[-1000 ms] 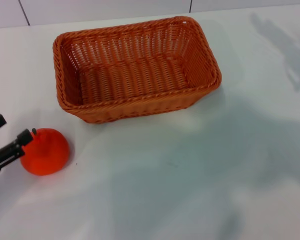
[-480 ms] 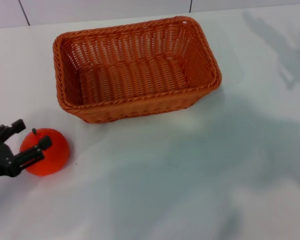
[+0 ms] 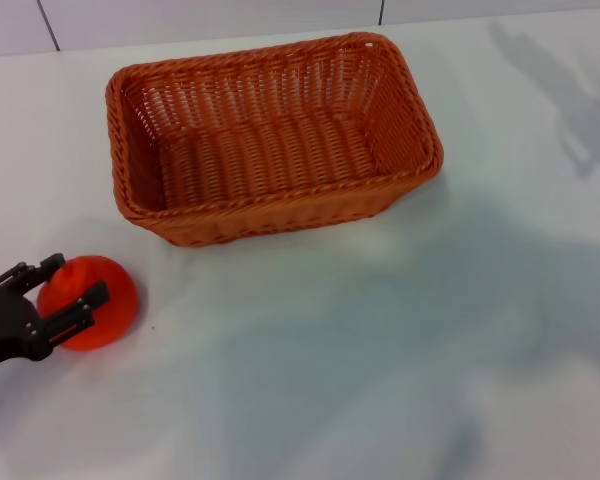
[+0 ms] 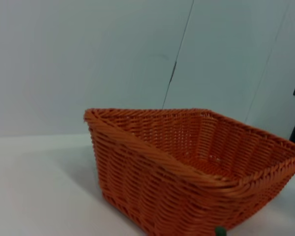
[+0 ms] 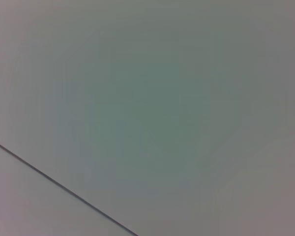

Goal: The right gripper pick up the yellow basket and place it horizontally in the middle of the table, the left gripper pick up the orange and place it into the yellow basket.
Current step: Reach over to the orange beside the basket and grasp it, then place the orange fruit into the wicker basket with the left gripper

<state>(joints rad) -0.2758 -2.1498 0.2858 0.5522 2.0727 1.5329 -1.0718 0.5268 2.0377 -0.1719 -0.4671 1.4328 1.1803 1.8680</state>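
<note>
The basket (image 3: 270, 140), orange-brown woven wicker, stands empty and lengthwise across the far middle of the white table (image 3: 380, 350). It fills the lower right of the left wrist view (image 4: 187, 167) too. The orange (image 3: 105, 300) rests on the table near the front left, apart from the basket. My left gripper (image 3: 72, 280), an all-black claw, reaches in from the left edge, and its open fingers (image 3: 92, 296) straddle the orange's left side. The right gripper is out of view, and its wrist view shows only a plain pale surface.
A dark seam line (image 5: 64, 189) crosses the pale surface in the right wrist view. Tiled wall panels (image 4: 88, 54) rise behind the basket. Bare tabletop lies to the right of and in front of the basket.
My left gripper has moved right and lower onto the orange. Its fingers now reach around the fruit instead of touching its left edge. The basket has not moved.
</note>
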